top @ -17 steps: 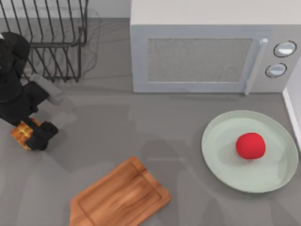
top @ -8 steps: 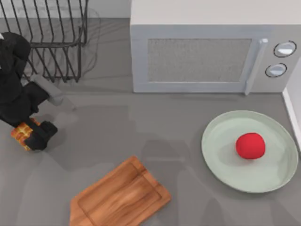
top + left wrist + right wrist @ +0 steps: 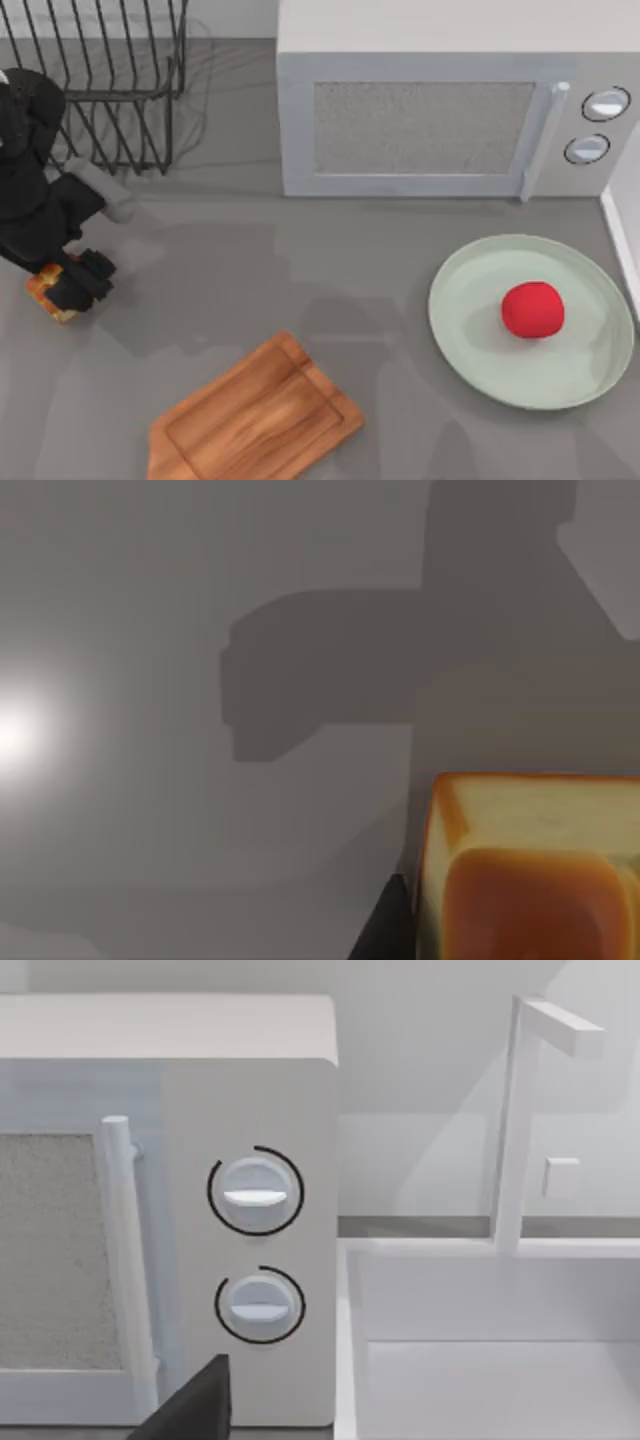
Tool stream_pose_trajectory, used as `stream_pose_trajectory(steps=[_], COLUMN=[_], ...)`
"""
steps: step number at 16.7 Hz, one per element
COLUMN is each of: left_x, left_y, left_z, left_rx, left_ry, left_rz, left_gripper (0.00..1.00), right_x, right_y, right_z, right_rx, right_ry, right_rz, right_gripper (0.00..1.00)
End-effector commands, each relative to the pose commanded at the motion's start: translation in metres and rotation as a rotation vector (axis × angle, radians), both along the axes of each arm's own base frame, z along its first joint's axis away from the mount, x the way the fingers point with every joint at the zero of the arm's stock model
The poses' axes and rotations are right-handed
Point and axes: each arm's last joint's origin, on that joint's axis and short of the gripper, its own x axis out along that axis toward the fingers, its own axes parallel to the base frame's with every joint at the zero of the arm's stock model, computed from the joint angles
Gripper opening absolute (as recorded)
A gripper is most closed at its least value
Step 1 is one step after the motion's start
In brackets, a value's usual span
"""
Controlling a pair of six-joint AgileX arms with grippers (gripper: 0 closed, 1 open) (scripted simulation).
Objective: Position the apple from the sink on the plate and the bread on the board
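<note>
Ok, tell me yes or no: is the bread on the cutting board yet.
No, the bread sits on the grey counter at the table's left under the left gripper, well apart from the cutting board.

Left arm (image 3: 35,215) — matte black, blocky, one grey cylindrical link.

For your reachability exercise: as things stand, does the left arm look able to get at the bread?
Probably yes. The left hand is already right over the bread at the table's left side, with nothing lying between them; the board lies apart, nearer the middle.
</note>
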Motion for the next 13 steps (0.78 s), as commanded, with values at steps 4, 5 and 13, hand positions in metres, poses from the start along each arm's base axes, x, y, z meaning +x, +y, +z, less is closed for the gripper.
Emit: stream_pose_trajectory(steps=[4,5,13], left_x=[-0.001,0.001,0.0], left_y=[-0.001,-0.001,-0.001], left_z=[0.013,0.016,0.102], left_rx=[-0.015,-0.015,-0.015], left_ry=[-0.014,-0.016,-0.003], left_rz=[0.007,0.004,0.007], left_gripper=[0.0,0.0,0.0], right_x=[0.0,0.0,0.0], right_y=[0.0,0.0,0.0], right_z=[0.0,0.0,0.0], right_rx=[0.0,0.0,0.0], right_ry=[0.0,0.0,0.0], right_rz=[0.0,0.0,0.0], right_gripper=[1.0,1.0,1.0])
